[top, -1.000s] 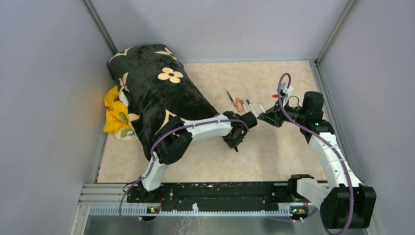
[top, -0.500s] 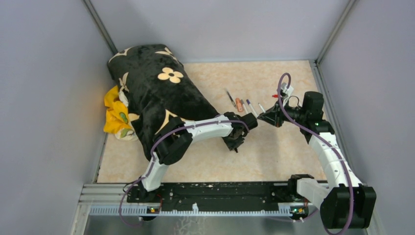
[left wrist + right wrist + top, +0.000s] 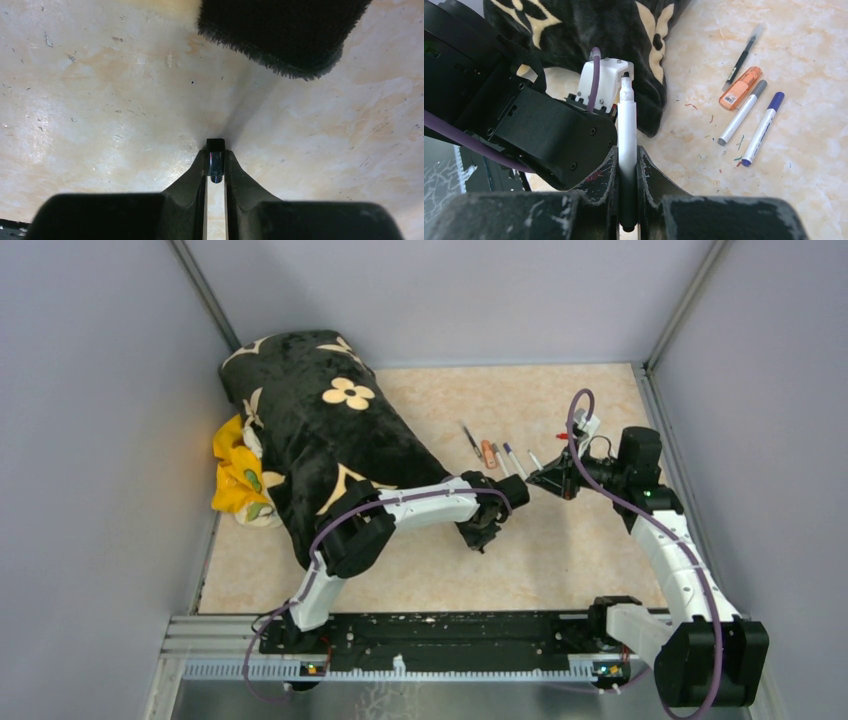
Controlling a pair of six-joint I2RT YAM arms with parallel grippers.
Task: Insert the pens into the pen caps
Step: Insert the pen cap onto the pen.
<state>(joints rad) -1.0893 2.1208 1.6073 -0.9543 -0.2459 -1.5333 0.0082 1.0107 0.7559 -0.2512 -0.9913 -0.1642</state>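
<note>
White marker (image 3: pixel 627 125) clamped between the fingers of the right gripper (image 3: pixel 627 156), bare dark tip pointing away from the wrist toward the left arm (image 3: pixel 539 125). Black cap (image 3: pixel 216 148) pinched at the very tips of the left gripper (image 3: pixel 215 162), low over the beige table (image 3: pixel 100 100); which way its open end faces, impossible to tell. From above, right gripper's tip just beside the left wrist, near mid-table. Farther back on the table, side by side: thin dark pen (image 3: pixel 742 59), orange marker (image 3: pixel 739 90), grey-capped white marker (image 3: pixel 739 117), blue-capped white marker (image 3: pixel 763 129). Small red piece (image 3: pixel 562 436) near the right wrist, too small to identify. Off to the left, black plush cloth (image 3: pixel 320 430) with cream flowers, partly over a yellow cloth (image 3: pixel 236 475).
</note>
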